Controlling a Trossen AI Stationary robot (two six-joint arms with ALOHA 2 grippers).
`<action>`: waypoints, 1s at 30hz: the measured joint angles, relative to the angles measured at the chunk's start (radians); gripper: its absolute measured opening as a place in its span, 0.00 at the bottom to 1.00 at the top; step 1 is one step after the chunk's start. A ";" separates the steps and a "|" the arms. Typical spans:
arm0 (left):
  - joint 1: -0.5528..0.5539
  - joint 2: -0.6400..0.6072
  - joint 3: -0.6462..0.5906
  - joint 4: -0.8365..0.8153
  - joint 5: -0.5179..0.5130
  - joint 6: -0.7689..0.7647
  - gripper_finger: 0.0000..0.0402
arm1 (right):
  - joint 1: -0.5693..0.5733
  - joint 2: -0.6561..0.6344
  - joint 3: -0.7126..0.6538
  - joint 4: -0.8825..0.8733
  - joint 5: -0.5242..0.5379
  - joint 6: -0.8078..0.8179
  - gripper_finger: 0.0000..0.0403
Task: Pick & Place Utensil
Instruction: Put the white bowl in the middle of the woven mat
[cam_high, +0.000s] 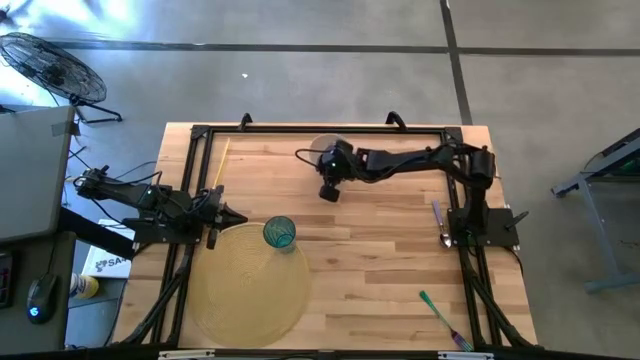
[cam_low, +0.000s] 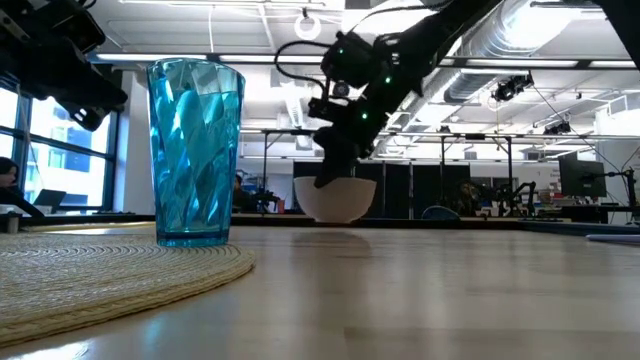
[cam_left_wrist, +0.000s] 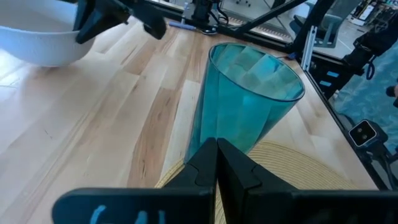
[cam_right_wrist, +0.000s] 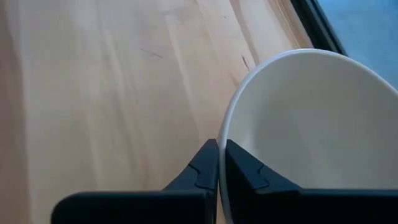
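Jaws of the right gripper (cam_right_wrist: 219, 163) are pinching the rim of a white bowl (cam_right_wrist: 311, 130), one finger inside the wall and one outside, with almost no gap between them. From above, this right gripper (cam_high: 330, 186) hangs over the far middle of the wooden tabletop (cam_high: 380, 250), its arm reaching in from the right side. In the low view the bowl (cam_low: 335, 198) sits at the tabletop's far edge beneath the dark gripper.

Jaws of the left gripper (cam_left_wrist: 216, 163) are pressed together with nothing between them, just beside a blue faceted tumbler (cam_left_wrist: 245, 93). That tumbler (cam_high: 279, 233) stands upright on the far edge of a round woven placemat (cam_high: 245, 290) at the near left.

As for utensils, a purple spoon (cam_high: 439, 222) lies near the right arm's base, and a green-and-purple utensil (cam_high: 440, 318) lies at the near right corner, both well apart from either gripper.
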 joint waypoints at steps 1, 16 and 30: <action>0.000 0.000 0.000 0.000 0.004 0.000 0.00 | 0.012 -0.008 0.000 -0.010 0.015 0.001 0.02; 0.000 0.000 0.000 0.005 0.013 -0.053 0.00 | 0.291 -0.101 0.000 -0.178 0.158 0.156 0.02; 0.000 0.000 0.000 0.002 0.065 -0.103 0.00 | 0.640 -0.104 0.000 -0.263 0.193 0.497 0.01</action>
